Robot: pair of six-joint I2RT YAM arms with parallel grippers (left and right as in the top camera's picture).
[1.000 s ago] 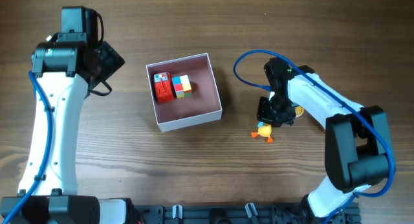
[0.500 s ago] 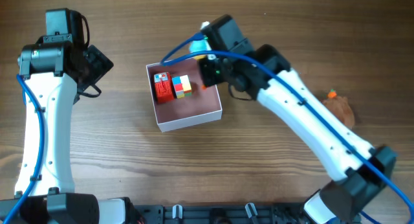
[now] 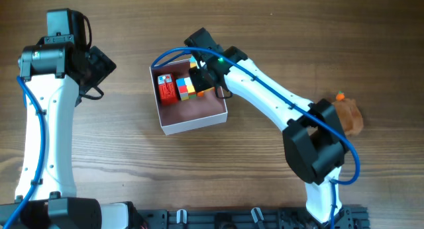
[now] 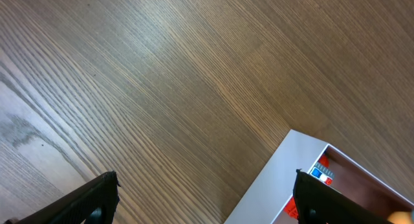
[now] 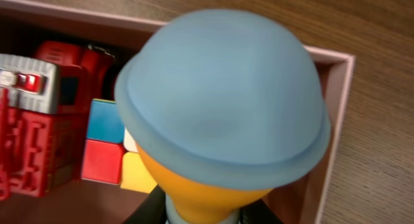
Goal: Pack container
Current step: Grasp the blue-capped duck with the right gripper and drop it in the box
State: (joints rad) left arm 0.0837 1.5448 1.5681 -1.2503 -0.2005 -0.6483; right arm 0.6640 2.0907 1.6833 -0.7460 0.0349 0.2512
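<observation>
The container [image 3: 197, 126], a white-walled square box with a pale pink inside, sits mid-table. It holds a red toy truck [image 3: 166, 88] and a multicoloured cube [image 3: 187, 87]. My right gripper [image 3: 204, 82] is over the container's back right part, beside the cube. It is opening to let go of a yellow duck toy with a blue hat [image 5: 220, 101], which fills the right wrist view; the truck [image 5: 39, 140], the cube [image 5: 107, 143] and the container wall [image 5: 336, 120] show around it. My left gripper [image 4: 206, 204] is open and empty over bare table left of the container's corner [image 4: 284, 179].
A brown lumpy object [image 3: 349, 115] with a small orange piece [image 3: 340, 95] lies at the right side of the wooden table. The right arm spans from the front right to the container.
My right gripper took the duck from the right side of the table, carried it left, and has now come down over the container beside the cube. The left arm barely moved.
</observation>
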